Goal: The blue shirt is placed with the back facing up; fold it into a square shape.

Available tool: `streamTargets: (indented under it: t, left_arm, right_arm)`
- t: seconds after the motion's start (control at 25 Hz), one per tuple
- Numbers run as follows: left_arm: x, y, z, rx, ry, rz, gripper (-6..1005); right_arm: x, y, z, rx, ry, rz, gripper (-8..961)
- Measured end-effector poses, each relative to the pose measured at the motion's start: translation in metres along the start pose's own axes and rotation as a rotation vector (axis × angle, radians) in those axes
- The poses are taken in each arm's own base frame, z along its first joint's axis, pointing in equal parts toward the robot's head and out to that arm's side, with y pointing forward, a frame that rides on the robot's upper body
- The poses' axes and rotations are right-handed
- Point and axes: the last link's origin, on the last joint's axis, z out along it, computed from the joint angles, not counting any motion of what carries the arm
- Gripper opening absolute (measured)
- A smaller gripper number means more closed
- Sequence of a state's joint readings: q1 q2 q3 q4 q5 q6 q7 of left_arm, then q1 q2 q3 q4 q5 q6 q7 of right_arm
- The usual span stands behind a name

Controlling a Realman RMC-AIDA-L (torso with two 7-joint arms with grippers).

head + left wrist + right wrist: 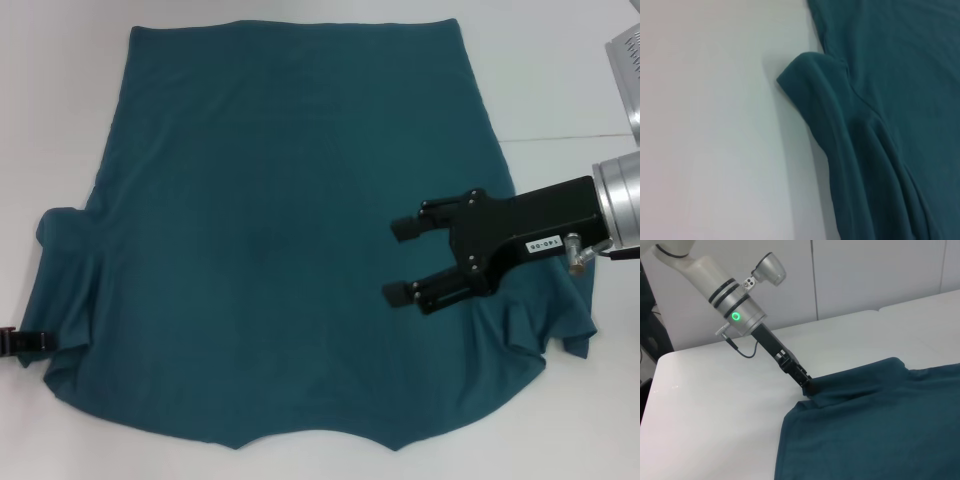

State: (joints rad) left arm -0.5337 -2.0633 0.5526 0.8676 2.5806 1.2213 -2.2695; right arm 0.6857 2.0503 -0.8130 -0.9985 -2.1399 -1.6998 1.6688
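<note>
Item: blue shirt (280,230). Dark teal, plain side up, spread flat over most of a white table (560,80). In the head view the hem lies toward 12 o'clock and the shoulders and neckline toward 6 o'clock. Sleeve at 9 o'clock is bunched and folded inward, with raised creases running along the side seam; sleeve at 4 o'clock is rumpled into small folds. The middle of the cloth is smooth.

Item: left gripper (35,342). At the table edge around 8 o'clock, at the bunched sleeve. In the right wrist view it (806,385) reaches down at a slant and its tip meets the sleeve's edge, the cloth gathered into a ridge there. Fingers are still open at the sleeve fabric.

Item: right gripper (405,260). Black, hovering above the shirt's right half around 3 o'clock, pointing toward 9 o'clock. Two fingers (408,228) clearly apart, nothing between them; they do not touch the cloth.

Item: left wrist view. Shows the folded sleeve (840,125) lying on the white table, its rounded fold beside bare tabletop.
</note>
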Motion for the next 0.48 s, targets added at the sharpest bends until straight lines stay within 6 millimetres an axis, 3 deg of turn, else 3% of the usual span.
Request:
streamTargets:
  t: [0.48]
  left_arm:
    - [0.0001,0.0046,0.0046,0.003,-0.006,0.010,387]
  right_arm:
    - [0.0021,0.0013,0.0020,0.001,-0.004,0.005,926]
